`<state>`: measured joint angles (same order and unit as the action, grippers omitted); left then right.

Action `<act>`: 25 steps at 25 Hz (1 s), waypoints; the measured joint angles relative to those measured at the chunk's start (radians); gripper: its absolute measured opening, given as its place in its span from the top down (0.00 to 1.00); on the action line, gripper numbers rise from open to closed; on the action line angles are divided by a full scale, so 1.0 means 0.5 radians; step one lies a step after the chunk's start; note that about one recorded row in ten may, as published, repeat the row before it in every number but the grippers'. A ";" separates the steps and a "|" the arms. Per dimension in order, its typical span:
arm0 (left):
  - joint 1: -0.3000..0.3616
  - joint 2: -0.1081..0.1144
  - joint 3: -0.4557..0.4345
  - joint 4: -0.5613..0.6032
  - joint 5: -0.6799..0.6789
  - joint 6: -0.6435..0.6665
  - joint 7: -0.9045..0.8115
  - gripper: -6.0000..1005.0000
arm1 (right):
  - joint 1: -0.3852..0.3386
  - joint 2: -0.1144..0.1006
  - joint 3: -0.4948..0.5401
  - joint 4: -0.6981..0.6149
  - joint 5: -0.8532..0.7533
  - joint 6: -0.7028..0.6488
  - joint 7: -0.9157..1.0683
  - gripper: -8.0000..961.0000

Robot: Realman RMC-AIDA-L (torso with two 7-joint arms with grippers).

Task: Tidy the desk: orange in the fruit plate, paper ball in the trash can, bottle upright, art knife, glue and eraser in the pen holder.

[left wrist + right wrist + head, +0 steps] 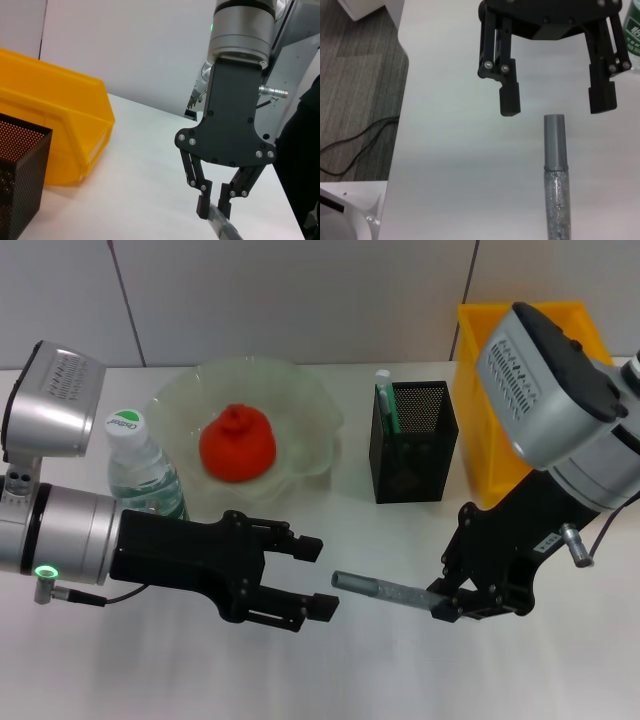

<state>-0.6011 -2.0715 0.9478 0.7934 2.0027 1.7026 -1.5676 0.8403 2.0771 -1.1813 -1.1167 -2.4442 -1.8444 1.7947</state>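
Your right end effector (452, 606) pinches the glue (385, 591) — feed its free end squarely between the spread left end effector (315, 578).

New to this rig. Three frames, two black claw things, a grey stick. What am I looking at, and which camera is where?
It is a two-armed robot tidying a white desk. The wide picture is from a camera on its head, looking down; the other two come from cameras on each wrist, so each mostly shows the opposite arm.

The right gripper has its jaws shut on one end of a grey glue stick, held level above the desk. The left gripper faces the stick's free end with jaws open and not touching it, as if to take it over.

Behind them: a water bottle standing upright, an orange in a clear fruit plate, a black mesh pen holder and a yellow bin.
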 joint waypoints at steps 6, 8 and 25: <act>-0.002 -0.003 0.001 -0.001 -0.001 -0.030 -0.027 0.28 | 0.006 0.002 -0.047 -0.016 -0.007 0.001 0.002 0.85; -0.003 -0.003 0.001 -0.003 -0.001 -0.035 -0.029 0.28 | 0.007 0.002 -0.048 -0.021 -0.006 0.001 0.003 0.85; 0.005 -0.002 0.030 -0.050 -0.002 -0.100 -0.069 0.28 | 0.050 0.011 -0.114 -0.037 0.004 0.035 0.076 0.85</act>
<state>-0.5988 -2.0723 0.9628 0.7686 2.0017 1.6524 -1.6019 0.8652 2.0824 -1.2383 -1.1352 -2.4422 -1.8271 1.8328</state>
